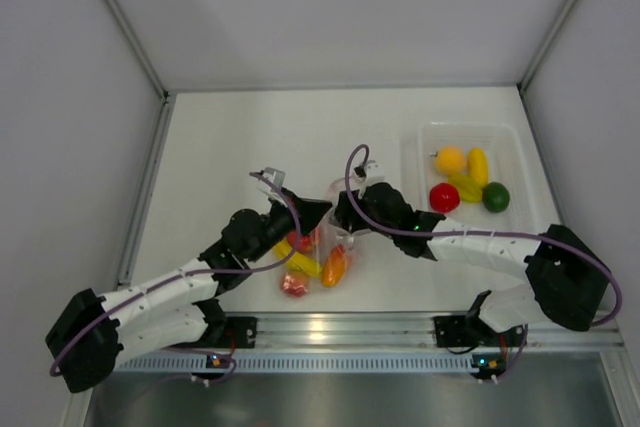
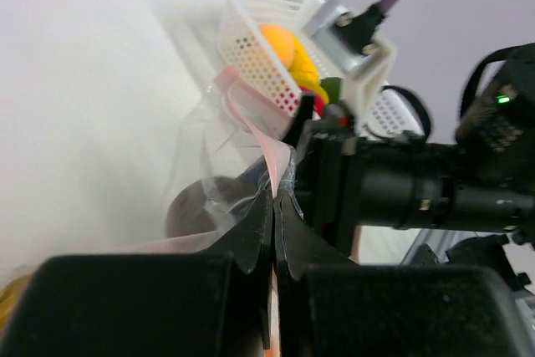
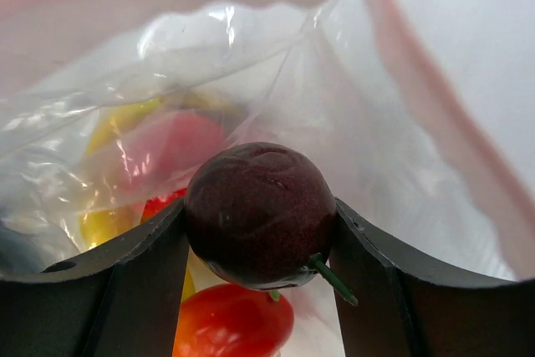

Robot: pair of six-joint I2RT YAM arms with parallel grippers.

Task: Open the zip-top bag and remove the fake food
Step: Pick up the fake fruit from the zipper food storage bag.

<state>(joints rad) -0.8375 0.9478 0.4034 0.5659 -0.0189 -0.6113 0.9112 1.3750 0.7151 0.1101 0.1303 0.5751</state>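
Note:
The clear zip-top bag (image 1: 318, 247) lies between the two arms with its mouth pulled open. My left gripper (image 2: 273, 206) is shut on the bag's pink zip strip (image 2: 251, 119), holding that edge up. My right gripper (image 3: 261, 232) reaches into the bag's mouth and is shut on a dark purple fruit (image 3: 261, 211) with a green stem. Below it in the bag (image 3: 251, 48) lie a red tomato (image 3: 230, 323) and yellow pieces (image 3: 104, 223). From above, a yellow banana (image 1: 300, 263), an orange piece (image 1: 334, 267) and a red piece (image 1: 294, 285) show through the plastic.
A white basket with holes in its sides at the right holds an orange, a yellow piece, a red fruit and a green lime (image 1: 496, 197). The right arm's wrist (image 2: 401, 190) sits very close to my left fingers. A metal rail (image 1: 330, 327) runs along the near edge.

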